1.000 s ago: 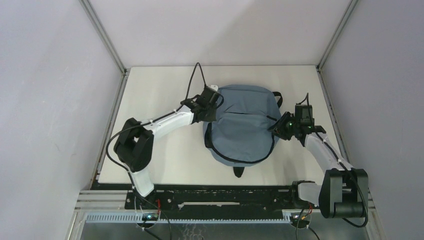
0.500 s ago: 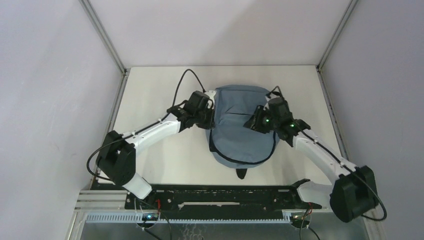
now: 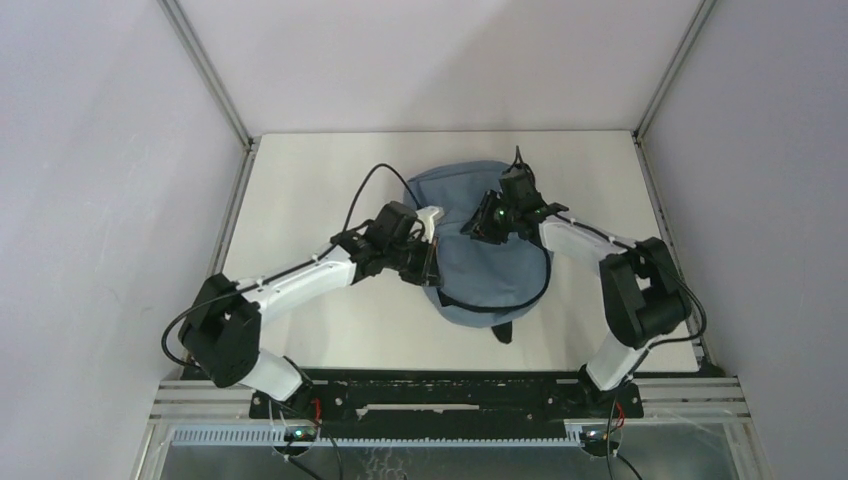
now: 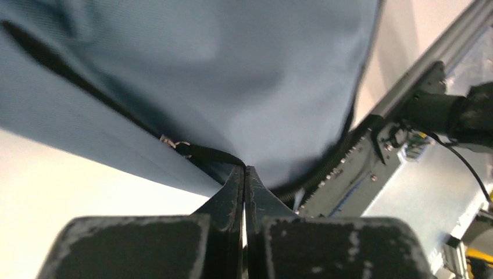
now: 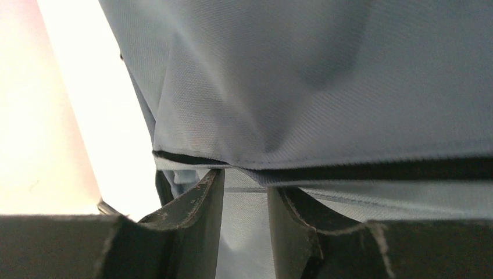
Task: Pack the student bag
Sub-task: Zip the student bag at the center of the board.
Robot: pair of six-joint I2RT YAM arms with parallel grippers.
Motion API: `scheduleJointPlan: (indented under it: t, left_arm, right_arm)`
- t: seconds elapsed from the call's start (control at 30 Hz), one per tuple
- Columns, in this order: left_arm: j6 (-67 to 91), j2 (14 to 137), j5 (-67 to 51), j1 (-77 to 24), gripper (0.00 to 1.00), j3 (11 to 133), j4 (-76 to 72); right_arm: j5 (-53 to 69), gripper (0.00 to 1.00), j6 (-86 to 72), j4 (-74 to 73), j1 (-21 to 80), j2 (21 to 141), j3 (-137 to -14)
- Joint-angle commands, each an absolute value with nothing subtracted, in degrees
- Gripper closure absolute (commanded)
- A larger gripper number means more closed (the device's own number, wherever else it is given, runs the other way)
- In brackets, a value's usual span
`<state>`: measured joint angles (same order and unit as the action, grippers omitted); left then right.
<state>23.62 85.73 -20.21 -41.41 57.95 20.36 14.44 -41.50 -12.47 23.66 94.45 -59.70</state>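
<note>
The grey-blue student bag point(image 3: 490, 265) lies in the middle of the white table point(image 3: 300, 190). My left gripper point(image 3: 430, 262) is at the bag's left edge. In the left wrist view it point(image 4: 245, 170) is shut on a black zipper pull strap point(image 4: 203, 154) of the bag point(image 4: 232, 70). My right gripper point(image 3: 478, 222) is over the bag's upper middle. In the right wrist view it point(image 5: 244, 177) stands with its jaws a little apart, its tips at a black zipper seam point(image 5: 378, 170) of the bag point(image 5: 325, 75), and grey fabric shows in the gap.
A black rail point(image 3: 430, 385) with the arm bases runs along the near table edge and also shows in the left wrist view point(image 4: 360, 163). Grey walls with metal posts point(image 3: 205, 70) enclose the table on three sides.
My right gripper swung left from the bag's right side onto its upper middle. My left gripper moved down along the bag's left edge. The bag shifted and bunched.
</note>
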Motion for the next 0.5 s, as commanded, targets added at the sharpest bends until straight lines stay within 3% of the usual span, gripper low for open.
scheduleJointPlan:
  t: [0.0, 0.2, 0.23, 0.27, 0.33, 0.4, 0.47]
  left_arm:
    - [27.9, 81.0, -27.1, -45.8, 1.00, 56.4, 17.3]
    - [30.3, 78.0, -28.0, -47.4, 0.99, 57.6, 16.1]
    - [29.8, 77.5, -26.3, -47.4, 0.90, 58.5, 17.2]
    - [28.9, 77.4, -24.4, -47.3, 0.70, 59.5, 18.9]
    - [27.4, 77.1, -19.9, -47.0, 0.50, 61.5, 21.9]
    - [27.4, 76.7, -15.7, -45.9, 0.38, 62.2, 23.8]
    - [29.2, 75.8, -14.2, -43.8, 0.37, 61.3, 23.2]
  right_arm:
    - [11.4, 0.59, -45.6, -7.7, 23.6, 102.1, -64.7]
    - [13.8, 0.59, -43.0, -9.0, 22.1, 102.0, -68.3]
    - [14.4, 0.59, -42.2, -9.6, 21.6, 100.8, -68.3]
    - [14.8, 0.58, -41.3, -10.5, 21.1, 99.2, -68.2]
    - [15.3, 0.58, -38.6, -13.0, 20.4, 95.9, -68.3]
    - [14.6, 0.57, -35.3, -16.6, 20.2, 92.5, -68.1]
    - [13.9, 0.57, -33.0, -19.6, 20.3, 88.9, -66.9]
